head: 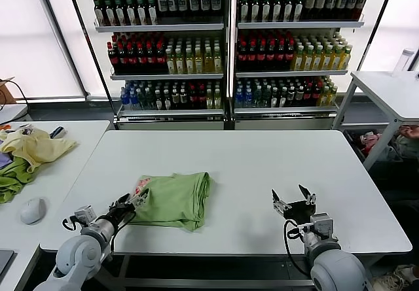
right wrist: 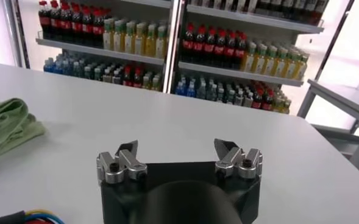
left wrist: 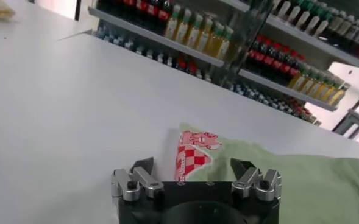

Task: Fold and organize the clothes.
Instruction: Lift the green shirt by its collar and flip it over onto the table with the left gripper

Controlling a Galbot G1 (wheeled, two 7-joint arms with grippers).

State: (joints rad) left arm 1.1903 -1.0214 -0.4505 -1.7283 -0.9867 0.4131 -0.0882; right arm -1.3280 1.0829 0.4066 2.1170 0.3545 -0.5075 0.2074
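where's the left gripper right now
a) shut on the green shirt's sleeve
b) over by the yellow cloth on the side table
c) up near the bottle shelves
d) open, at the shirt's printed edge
d: the left gripper stands open at the edge of the sage-green polo shirt, right by its red-and-white print, with nothing between its fingers.

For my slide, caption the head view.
Folded sage-green polo shirt on white table, open left gripper at its edge, open right gripper apart.
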